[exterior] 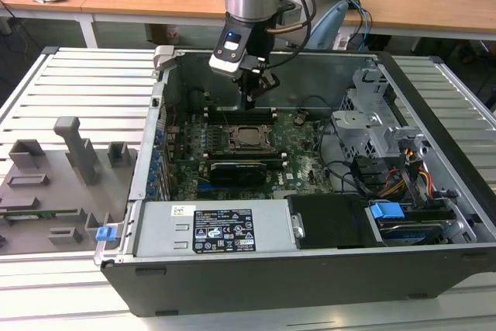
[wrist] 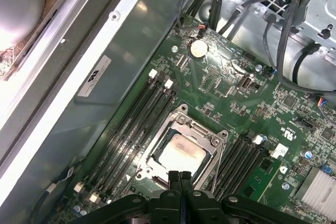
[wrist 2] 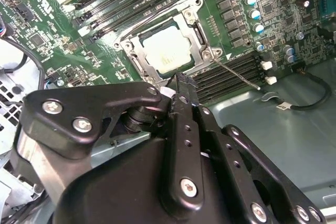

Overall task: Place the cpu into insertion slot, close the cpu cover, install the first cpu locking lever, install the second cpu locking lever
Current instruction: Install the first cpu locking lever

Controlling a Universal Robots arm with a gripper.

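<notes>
Partly hidden, cpu (wrist: 181, 153) beneath lowered cpu cover (wrist: 197, 129), one cover edge blocked by end effector (wrist: 179, 173), fingers pressed together.

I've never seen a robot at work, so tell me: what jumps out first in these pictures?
An open grey computer case sits mid-scene in the exterior view, and the arm's black hand reaches down into it. In both wrist views its closed fingers hover close to a small square silvery chip, seated under a thin silver metal frame on the green circuit board.
</notes>
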